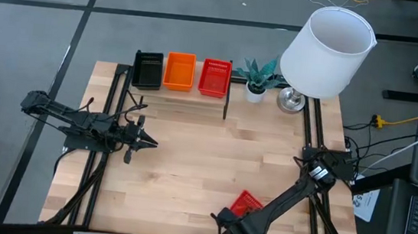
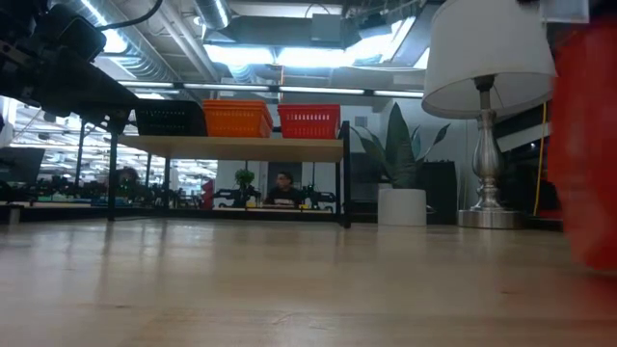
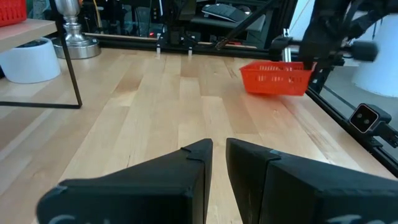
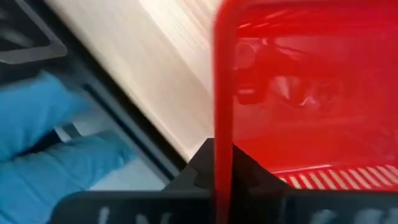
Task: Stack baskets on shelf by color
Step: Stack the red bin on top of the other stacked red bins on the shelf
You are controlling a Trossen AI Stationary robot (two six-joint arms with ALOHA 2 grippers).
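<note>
Jaws of the right gripper (image 4: 222,163) pinch the red basket's (image 1: 246,203) rim; lift level toward the shelf (image 1: 187,99). Left gripper (image 1: 147,142) waits, jaws nearly together.

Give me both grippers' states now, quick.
Left gripper: shut, holding nothing, above the table.
Right gripper: shut on the red basket's rim, near the table's front edge.

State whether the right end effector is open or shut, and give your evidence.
Shut on the red basket: in the right wrist view the right end effector has its fingers clamped on the basket's rim, one either side.
</note>
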